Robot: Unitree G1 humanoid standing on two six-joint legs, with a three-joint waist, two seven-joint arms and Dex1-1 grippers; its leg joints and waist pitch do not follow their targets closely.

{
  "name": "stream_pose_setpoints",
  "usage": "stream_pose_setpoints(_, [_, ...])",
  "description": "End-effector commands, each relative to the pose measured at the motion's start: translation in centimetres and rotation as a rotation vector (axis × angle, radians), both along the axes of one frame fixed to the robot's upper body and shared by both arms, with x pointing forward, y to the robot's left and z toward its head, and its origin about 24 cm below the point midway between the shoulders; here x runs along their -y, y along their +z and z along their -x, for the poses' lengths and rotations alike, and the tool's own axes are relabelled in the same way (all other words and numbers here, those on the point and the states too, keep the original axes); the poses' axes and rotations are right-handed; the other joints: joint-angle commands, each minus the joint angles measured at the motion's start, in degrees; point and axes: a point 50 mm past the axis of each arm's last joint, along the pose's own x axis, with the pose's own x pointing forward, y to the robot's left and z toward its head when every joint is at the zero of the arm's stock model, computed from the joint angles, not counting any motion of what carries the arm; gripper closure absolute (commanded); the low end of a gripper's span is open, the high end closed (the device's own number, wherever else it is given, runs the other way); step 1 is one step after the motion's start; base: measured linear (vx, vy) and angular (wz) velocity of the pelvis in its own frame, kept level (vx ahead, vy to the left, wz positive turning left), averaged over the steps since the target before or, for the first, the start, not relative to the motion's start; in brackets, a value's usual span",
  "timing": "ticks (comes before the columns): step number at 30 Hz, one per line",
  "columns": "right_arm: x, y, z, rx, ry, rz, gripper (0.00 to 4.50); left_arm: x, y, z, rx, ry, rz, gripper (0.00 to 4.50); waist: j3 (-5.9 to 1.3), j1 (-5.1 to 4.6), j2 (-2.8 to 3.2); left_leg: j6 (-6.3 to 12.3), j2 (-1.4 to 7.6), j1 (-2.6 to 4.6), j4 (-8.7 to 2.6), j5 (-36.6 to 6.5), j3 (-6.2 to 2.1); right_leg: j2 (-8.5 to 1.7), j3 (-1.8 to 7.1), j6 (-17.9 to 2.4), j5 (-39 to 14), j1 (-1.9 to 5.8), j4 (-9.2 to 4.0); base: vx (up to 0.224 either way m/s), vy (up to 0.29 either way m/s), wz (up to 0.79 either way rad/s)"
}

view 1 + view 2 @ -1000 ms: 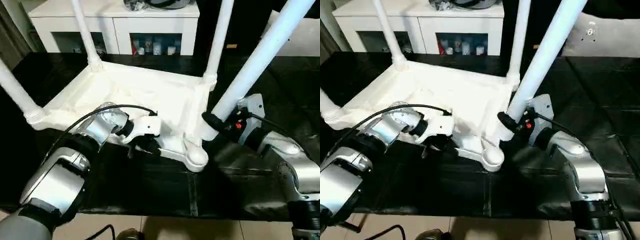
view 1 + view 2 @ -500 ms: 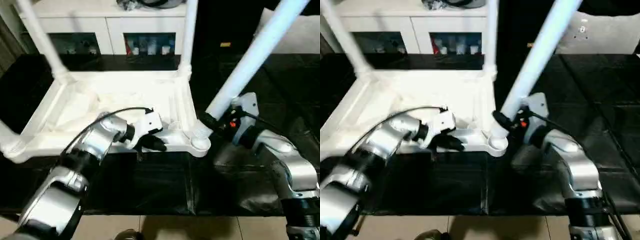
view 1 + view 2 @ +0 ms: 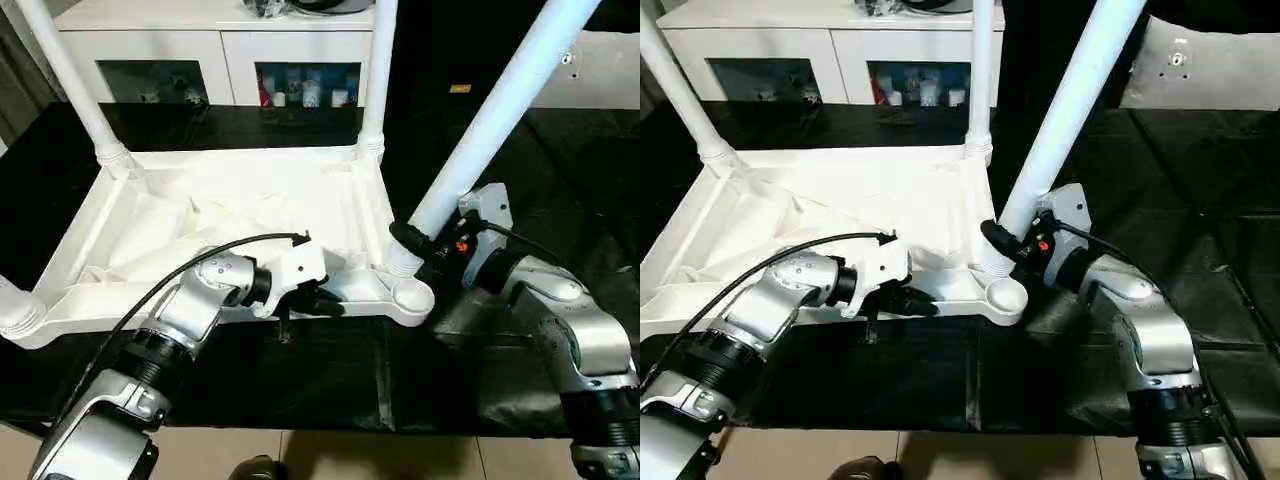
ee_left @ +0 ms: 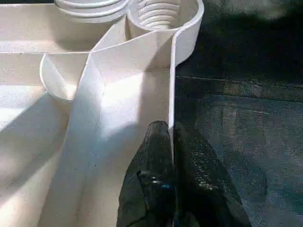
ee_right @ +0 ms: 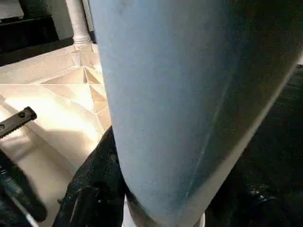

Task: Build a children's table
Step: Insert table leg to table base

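The children's table point(image 3: 230, 210) lies upside down on the black work table, and three white legs stand up from its corners. My left gripper point(image 3: 325, 300) is shut on the thin near rim point(image 4: 173, 85) of the top, one black finger on each side of the wall, a little left of the near right corner socket point(image 3: 412, 297). My right gripper point(image 3: 410, 240) is shut around the lower end of a fourth leg point(image 3: 490, 120). That leg leans up and to the right, and its foot sits at the corner just behind the socket's open ring.
The black-covered work table point(image 3: 300, 370) reaches to its front edge close below the grippers. A white cabinet point(image 3: 230, 50) with small items on its shelves stands behind. The upright legs at the back left point(image 3: 70, 80) and back right point(image 3: 378, 70) rise out of the picture.
The upturned table has swung round on the work table, so its near rim now lies squarer to me. Both grippers kept their holds, and the view has shifted too.
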Motion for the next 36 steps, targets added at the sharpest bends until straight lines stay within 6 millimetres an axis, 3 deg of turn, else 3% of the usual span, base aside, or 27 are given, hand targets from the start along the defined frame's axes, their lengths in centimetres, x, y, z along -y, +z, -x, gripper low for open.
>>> stream_pose_setpoints(1, [-0.1, 1.0, -0.2, 0.044, 0.014, 0.003, 2.64, -0.3, 0.7, -0.6, 0.045, 0.024, -0.005, 3.92, -4.36, 0.24, -0.82, 5.87, 4.37, 1.48, -3.42, -3.1, -1.48, -5.57, 2.42, -15.09, 6.35, 2.71, -3.22, 0.0, 0.0, 0.0])
stream_pose_setpoints(11, [0.2, 1.0, 0.0, 0.043, 0.012, 0.007, 2.64, 0.3, 0.1, -1.0, 0.018, 0.048, 0.034, 3.89, -4.2, 0.49, -0.88, 4.24, 4.42, 1.69, -3.7, -5.95, -1.42, -5.63, 2.48, -14.45, 1.4, 2.45, -3.78, 0.0, 0.0, 0.0])
stream_pose_setpoints(22, [0.2, 1.0, 0.0, 0.042, 0.015, 0.009, 2.64, 1.2, -0.1, -1.0, 0.02, 0.001, 0.021, 3.89, -4.32, 0.84, -0.99, 4.51, 4.37, 1.5, -3.64, -5.16, -1.43, -5.73, 2.46, -14.05, 2.02, 2.5, -3.72, 0.0, 0.0, 0.0])
stream_pose_setpoints(23, [0.2, 1.0, 0.0, 0.041, 0.016, 0.009, 2.64, 1.1, -0.2, -1.0, 0.021, 0.0, 0.011, 3.89, -4.63, 0.86, -0.63, 4.48, 4.37, 1.64, -3.51, -5.03, -1.47, -5.69, 2.43, -14.06, 2.26, 2.56, -3.57, 0.0, 0.0, 0.0])
stream_pose_setpoints(24, [0.3, 1.0, 0.0, 0.041, 0.018, 0.009, 2.64, 1.0, -0.4, -1.0, 0.021, -0.001, -0.003, 3.89, -4.57, 0.76, -0.8, 4.54, 4.32, 1.58, -3.54, -5.01, -1.42, -5.61, 2.43, -13.97, 2.4, 2.51, -3.68, 0.0, 0.0, 0.0])
stream_pose_setpoints(26, [0.3, 1.0, 0.0, 0.039, 0.02, 0.009, 2.64, 0.8, -0.5, -1.1, 0.021, -0.001, -0.016, 4.25, -4.54, 0.82, -0.84, 4.49, 4.35, 1.54, -3.53, -4.98, -1.43, -5.71, 2.45, -13.99, 2.67, 2.55, -3.68, 0.0, 0.0, 0.0])
stream_pose_setpoints(36, [0.6, 1.8, 0.4, 0.001, 0.107, -0.002, 2.64, -0.6, -0.8, -1.4, 0.063, -0.006, -0.123, 4.5, -4.52, 0.62, -1.0, 4.66, 4.37, 1.55, -3.52, -5.48, -1.39, -5.67, 2.38, -14.32, 1.8, 2.71, -3.73, 0.0, 0.0, 0.0])
